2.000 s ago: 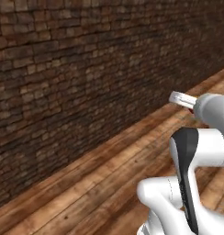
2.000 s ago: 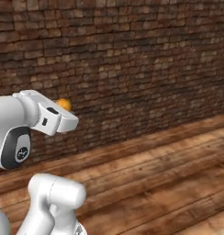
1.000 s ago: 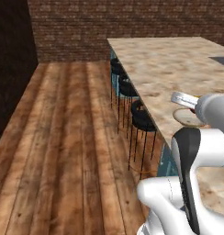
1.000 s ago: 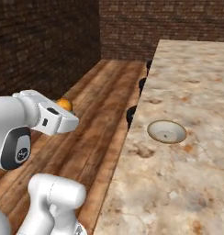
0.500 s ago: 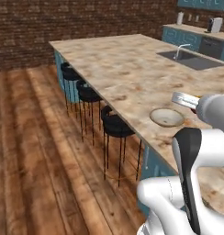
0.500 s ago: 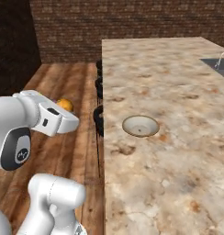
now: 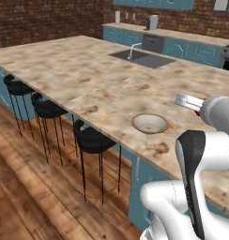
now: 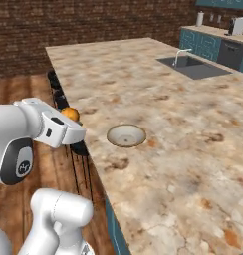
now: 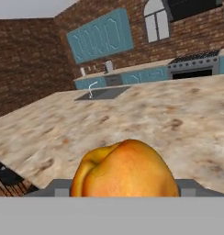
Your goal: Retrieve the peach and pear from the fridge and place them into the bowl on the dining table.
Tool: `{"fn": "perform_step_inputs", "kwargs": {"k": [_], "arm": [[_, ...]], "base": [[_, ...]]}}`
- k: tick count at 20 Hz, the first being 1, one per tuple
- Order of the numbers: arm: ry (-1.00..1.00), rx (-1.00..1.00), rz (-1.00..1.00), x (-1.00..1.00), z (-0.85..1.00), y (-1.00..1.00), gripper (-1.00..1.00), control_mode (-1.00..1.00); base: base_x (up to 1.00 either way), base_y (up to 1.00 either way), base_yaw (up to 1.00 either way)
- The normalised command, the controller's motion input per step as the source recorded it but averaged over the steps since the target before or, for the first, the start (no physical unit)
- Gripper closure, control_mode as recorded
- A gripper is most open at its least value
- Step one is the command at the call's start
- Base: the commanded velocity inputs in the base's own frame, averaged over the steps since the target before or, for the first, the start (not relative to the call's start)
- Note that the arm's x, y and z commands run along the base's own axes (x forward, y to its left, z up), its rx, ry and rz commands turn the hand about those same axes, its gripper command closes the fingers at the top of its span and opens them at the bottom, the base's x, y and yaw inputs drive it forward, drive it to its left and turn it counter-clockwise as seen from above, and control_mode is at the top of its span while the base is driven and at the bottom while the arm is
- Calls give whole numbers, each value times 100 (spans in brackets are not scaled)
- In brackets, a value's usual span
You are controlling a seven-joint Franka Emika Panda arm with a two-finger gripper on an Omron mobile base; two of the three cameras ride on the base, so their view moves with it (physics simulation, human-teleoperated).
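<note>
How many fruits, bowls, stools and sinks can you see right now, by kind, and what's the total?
Fruit: 1, the peach in the gripper
Bowls: 1, the bowl on the table
Stools: 3, counting each stool along the table edge
Sinks: 1, the sink
Total: 6

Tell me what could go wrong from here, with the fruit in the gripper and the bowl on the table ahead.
1. The peach sits between the gripper jaws out over the floor, short of the dining table edge; a slip would likely drop it to the floor.
2. The bowl is shallow and near the table edge, so a high release might let the fruit roll out.
3. The stools stand along that edge and could hinder the base.
</note>
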Motion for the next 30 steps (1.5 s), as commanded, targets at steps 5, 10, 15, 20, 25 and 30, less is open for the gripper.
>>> {"fn": "perform_step_inputs", "kwargs": {"k": [5, 10, 15, 20, 25, 30], "arm": [[0, 0, 0, 0, 0, 0, 100, 100], [0, 0, 0, 0, 0, 0, 100, 100], [0, 0, 0, 0, 0, 0, 100, 100], [0, 0, 0, 0, 0, 0, 100, 100], [0, 0, 0, 0, 0, 0, 100, 100], [0, 0, 0, 0, 0, 0, 100, 100]], "base": [[63, 40, -50], [58, 47, -43], [58, 37, -36], [58, 33, -31], [53, 45, -32], [48, 61, -31]]}}
